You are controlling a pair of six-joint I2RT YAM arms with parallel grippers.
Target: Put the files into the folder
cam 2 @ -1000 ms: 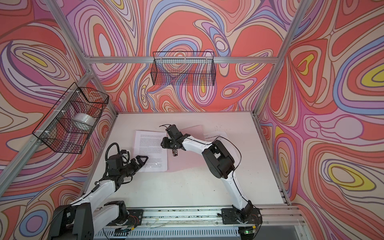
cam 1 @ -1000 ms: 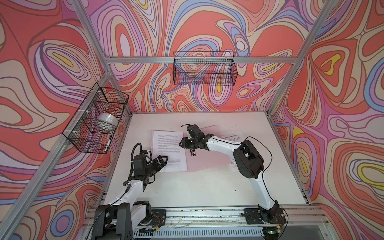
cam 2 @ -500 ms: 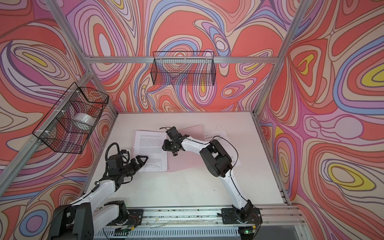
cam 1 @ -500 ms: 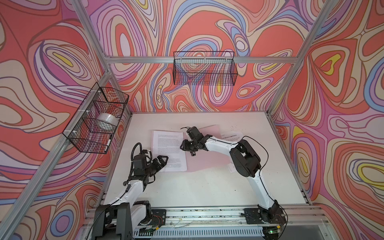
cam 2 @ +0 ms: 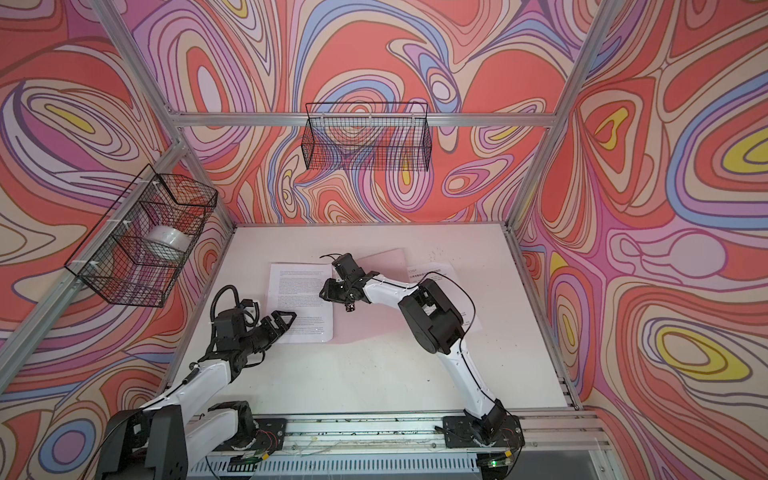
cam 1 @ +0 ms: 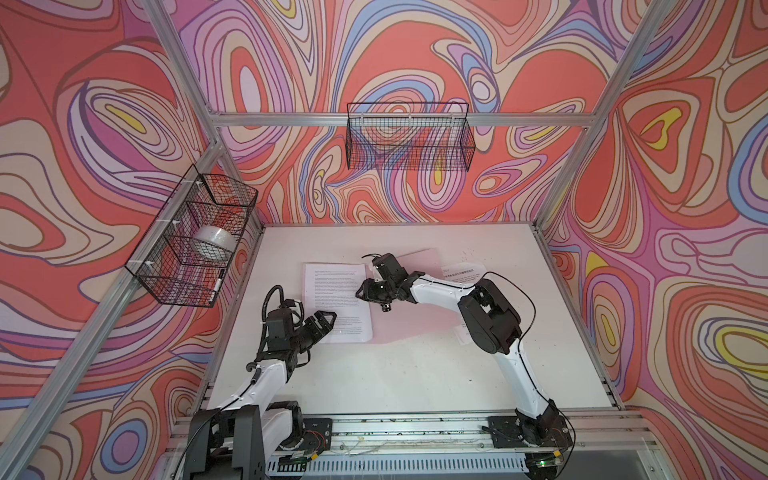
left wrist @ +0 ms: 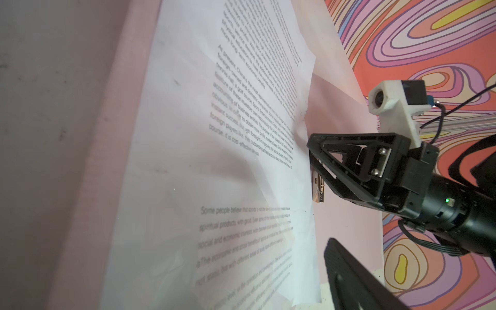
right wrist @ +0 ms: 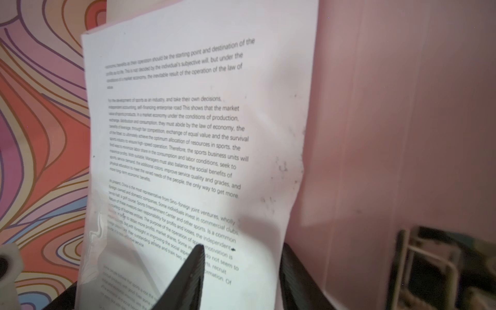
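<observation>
Files (cam 1: 336, 299) flat on open folder (cam 1: 415, 322); right claw (cam 1: 362, 291), half-parted, has slid onto their spine-side edge, likely to seat them; left claw (cam 1: 328, 321) released at near corner

Folder (cam 1: 415, 322) pale pink. Files (cam 1: 336, 299) white, black printed text. Desk (cam 1: 395, 374) white. Walls (cam 1: 415, 62) swirled coral, lilac, blue, yellow. Wire baskets (cam 1: 409, 141) black.

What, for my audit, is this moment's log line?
left gripper: open, over printed sheet corner | right gripper: open, at sheet edge by clip | pink folder: open, sheet on it | second sheet: at folder's right
</observation>
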